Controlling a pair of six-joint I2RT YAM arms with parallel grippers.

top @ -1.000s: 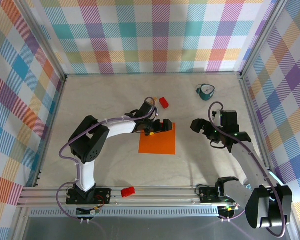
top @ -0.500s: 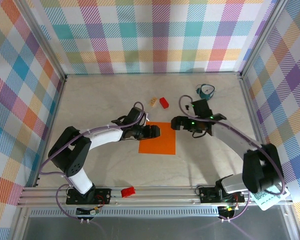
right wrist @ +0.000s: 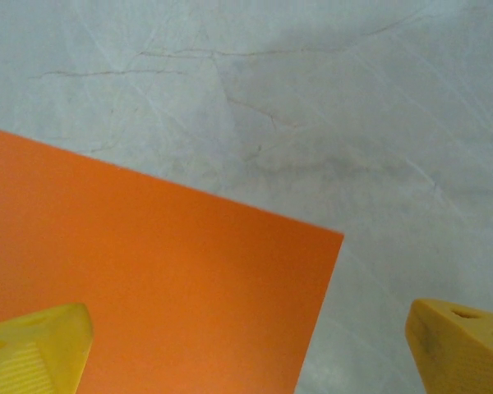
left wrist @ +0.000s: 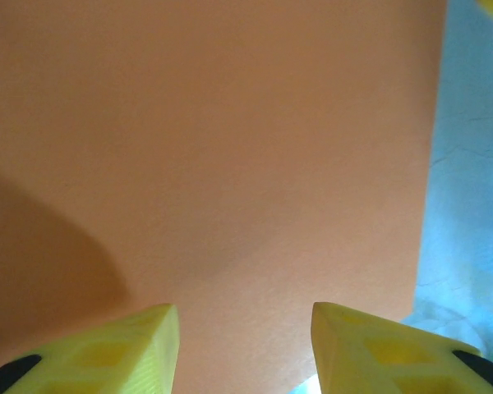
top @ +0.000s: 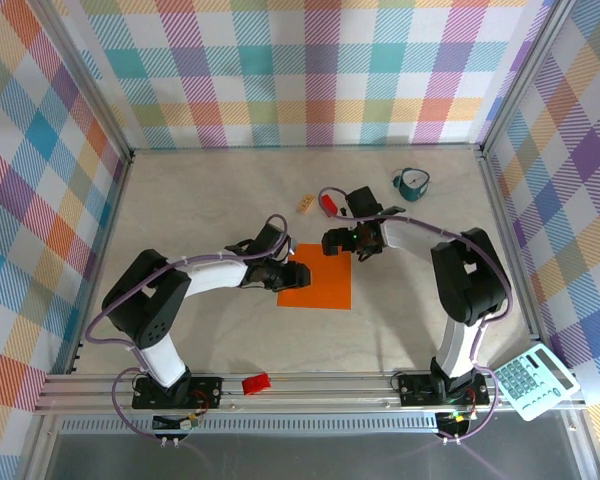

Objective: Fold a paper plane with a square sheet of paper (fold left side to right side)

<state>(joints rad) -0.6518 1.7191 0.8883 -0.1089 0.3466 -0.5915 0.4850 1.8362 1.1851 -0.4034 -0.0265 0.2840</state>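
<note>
The square sheet of paper (top: 318,282) lies flat and orange on the table, unfolded. My left gripper (top: 292,273) is low over its left edge, open. In the left wrist view the sheet of paper (left wrist: 214,148) stretches between and beyond the yellow fingertips (left wrist: 152,328), and nothing is gripped. My right gripper (top: 332,240) hovers open at the sheet's far edge. In the right wrist view a corner of the paper (right wrist: 164,279) lies between the widely spread fingers (right wrist: 41,345), with bare table (right wrist: 329,107) around it.
A small red block (top: 328,204) and a small tan block (top: 306,204) sit just beyond the sheet. A teal cup (top: 412,183) stands at the back right. Another red block (top: 255,383) rests on the front rail, and a calculator (top: 528,378) lies front right.
The right arm has swung in from the right side to the sheet's far edge. The left gripper has slid from the sheet's top to its left edge. The sheet has not moved.
</note>
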